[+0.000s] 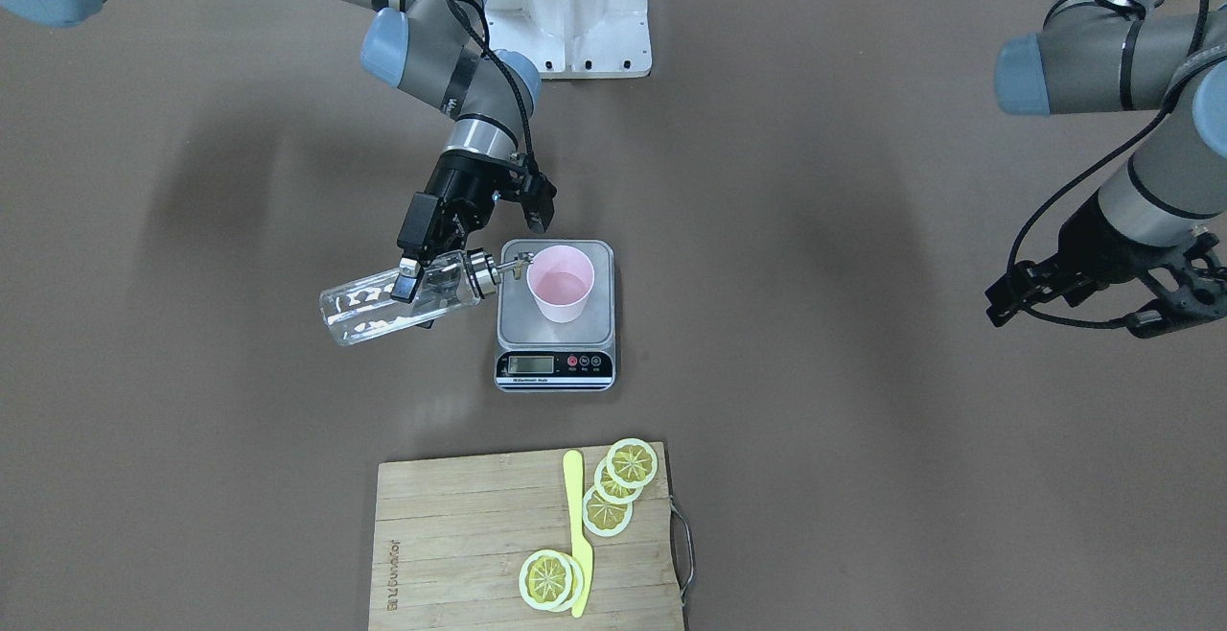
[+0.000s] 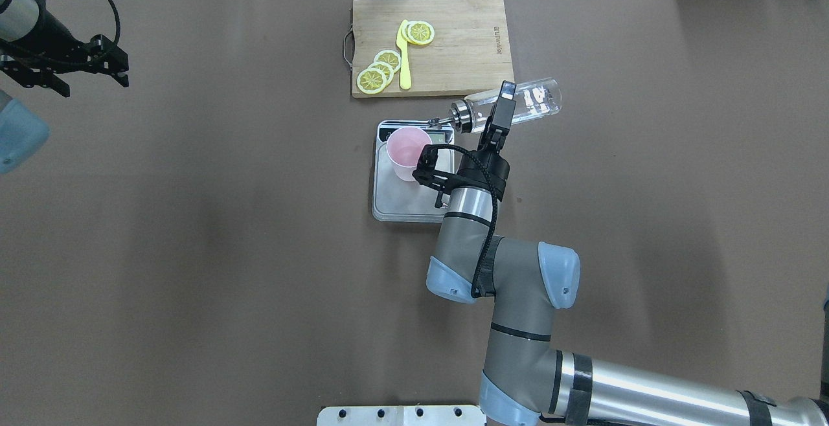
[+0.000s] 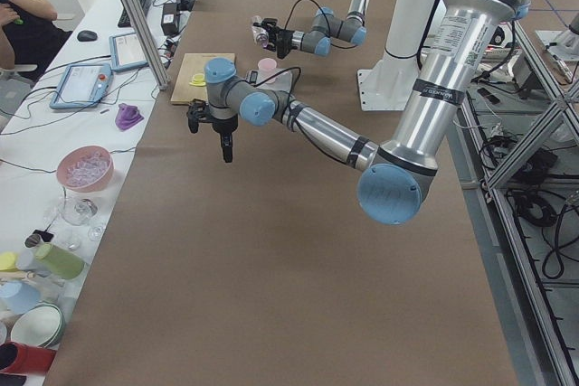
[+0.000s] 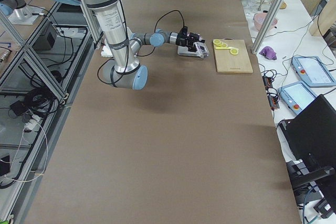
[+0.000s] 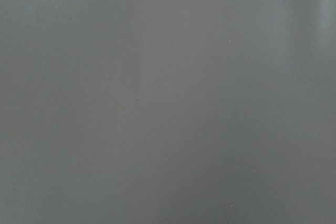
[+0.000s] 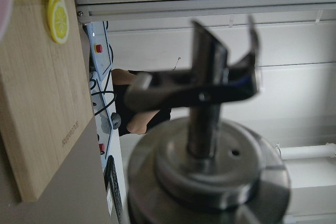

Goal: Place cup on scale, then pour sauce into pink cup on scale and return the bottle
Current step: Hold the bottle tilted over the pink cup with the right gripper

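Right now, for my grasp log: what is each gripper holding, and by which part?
The right gripper holds the bottle by its glass body; the left gripper is open, holding nothing.

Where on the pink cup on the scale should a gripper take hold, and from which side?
I'd pinch the cup across its upper wall, coming sideways from the robot's left: it stands upright on the scale, widest at the rim, and the bottle in the right gripper has its spout at the opposite side.

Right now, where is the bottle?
The bottle is left of centre in the front-facing view, tipped nearly flat in the right gripper, its spout at the rim of the cup on the scale.
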`<act>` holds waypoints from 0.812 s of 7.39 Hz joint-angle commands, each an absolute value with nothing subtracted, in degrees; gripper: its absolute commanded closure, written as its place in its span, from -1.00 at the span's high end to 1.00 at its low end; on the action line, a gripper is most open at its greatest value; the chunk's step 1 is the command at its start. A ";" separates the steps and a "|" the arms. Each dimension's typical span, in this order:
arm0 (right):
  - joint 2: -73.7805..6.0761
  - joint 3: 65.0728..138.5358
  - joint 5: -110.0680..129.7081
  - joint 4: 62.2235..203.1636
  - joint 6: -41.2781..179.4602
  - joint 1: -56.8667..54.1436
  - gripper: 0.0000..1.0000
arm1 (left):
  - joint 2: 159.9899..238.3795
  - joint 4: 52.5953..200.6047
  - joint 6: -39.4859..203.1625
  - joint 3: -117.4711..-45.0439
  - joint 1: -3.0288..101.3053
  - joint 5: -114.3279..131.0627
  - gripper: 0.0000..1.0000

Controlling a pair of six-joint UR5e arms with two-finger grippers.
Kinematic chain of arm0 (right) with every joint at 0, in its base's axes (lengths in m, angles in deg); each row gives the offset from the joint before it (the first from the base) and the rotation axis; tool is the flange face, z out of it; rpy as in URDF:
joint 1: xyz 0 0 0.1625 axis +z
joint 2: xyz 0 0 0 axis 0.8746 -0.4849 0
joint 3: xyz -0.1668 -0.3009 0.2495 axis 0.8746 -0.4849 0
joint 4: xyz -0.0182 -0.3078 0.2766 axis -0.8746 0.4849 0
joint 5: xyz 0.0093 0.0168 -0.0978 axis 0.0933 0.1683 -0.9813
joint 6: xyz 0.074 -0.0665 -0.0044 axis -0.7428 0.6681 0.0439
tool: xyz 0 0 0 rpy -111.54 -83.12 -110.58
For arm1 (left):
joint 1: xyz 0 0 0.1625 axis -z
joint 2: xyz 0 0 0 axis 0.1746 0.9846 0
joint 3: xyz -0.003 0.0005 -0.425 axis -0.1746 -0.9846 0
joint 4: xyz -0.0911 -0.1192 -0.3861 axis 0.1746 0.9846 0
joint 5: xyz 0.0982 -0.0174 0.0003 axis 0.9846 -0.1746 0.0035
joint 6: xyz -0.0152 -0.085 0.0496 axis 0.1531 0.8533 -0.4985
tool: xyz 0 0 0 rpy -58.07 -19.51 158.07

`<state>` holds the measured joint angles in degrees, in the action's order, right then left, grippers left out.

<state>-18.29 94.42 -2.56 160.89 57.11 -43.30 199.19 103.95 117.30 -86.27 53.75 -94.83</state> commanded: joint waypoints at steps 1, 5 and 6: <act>-18.45 93.10 -5.90 160.80 57.12 -43.24 -1.00 | 199.19 104.01 117.38 -86.18 53.75 -94.90 0.97; -18.80 91.87 -8.98 160.63 57.03 -43.24 -1.00 | 199.37 104.01 117.47 -86.00 53.75 -94.99 0.97; -18.89 91.87 -8.98 160.45 57.03 -43.24 -1.00 | 199.37 104.01 117.47 -85.91 53.75 -94.99 0.97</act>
